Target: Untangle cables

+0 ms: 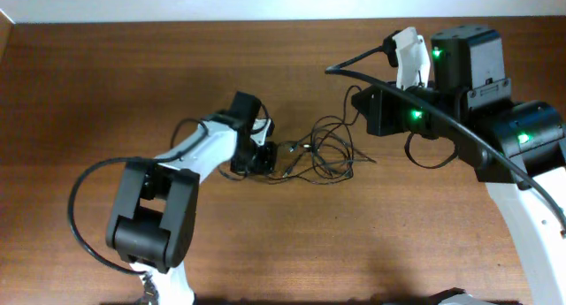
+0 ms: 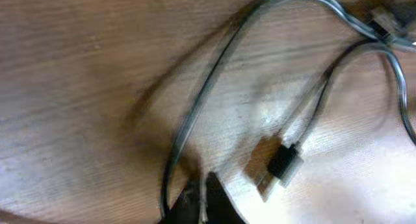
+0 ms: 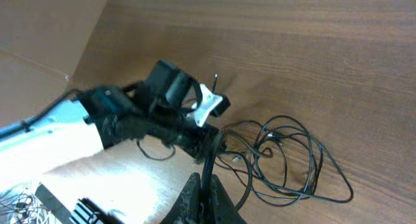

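Pinching strands of thin black tangled cables (image 1: 323,150), the right gripper (image 3: 203,198) stands clamped tight above a brown wooden table (image 1: 106,75).

cables (image 1: 323,150) on table (image 1: 133,75), centre
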`<state>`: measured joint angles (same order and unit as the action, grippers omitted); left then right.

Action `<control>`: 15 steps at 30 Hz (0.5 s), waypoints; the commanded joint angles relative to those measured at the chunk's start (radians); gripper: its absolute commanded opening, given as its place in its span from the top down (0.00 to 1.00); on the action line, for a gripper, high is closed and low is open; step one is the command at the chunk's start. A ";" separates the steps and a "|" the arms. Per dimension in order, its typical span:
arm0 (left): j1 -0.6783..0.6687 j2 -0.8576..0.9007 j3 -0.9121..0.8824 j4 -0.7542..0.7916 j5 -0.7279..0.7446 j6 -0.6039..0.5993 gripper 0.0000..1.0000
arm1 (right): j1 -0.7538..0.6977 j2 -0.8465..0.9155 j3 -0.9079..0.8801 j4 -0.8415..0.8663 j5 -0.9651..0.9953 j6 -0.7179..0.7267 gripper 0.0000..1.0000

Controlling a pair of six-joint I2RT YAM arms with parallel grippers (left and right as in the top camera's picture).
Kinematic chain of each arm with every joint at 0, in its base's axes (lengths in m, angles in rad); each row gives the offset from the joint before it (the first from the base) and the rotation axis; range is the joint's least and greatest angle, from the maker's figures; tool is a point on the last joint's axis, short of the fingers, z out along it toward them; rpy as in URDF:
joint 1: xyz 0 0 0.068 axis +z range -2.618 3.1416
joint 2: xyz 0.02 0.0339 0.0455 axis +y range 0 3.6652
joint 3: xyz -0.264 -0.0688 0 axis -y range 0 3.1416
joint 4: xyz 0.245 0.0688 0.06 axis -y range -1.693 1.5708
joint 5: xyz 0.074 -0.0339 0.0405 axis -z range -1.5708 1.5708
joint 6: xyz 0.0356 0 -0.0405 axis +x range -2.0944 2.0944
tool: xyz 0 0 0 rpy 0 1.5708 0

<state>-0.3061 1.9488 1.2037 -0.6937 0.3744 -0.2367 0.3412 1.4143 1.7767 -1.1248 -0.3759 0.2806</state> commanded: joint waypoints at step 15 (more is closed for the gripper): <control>-0.064 -0.043 0.233 -0.108 0.548 0.270 0.35 | 0.005 -0.011 0.021 0.433 -0.339 0.338 0.96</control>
<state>-0.3462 1.9240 1.4376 -0.8242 0.9295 0.0349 0.3412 1.4147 1.7786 -0.7441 -0.5777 0.5880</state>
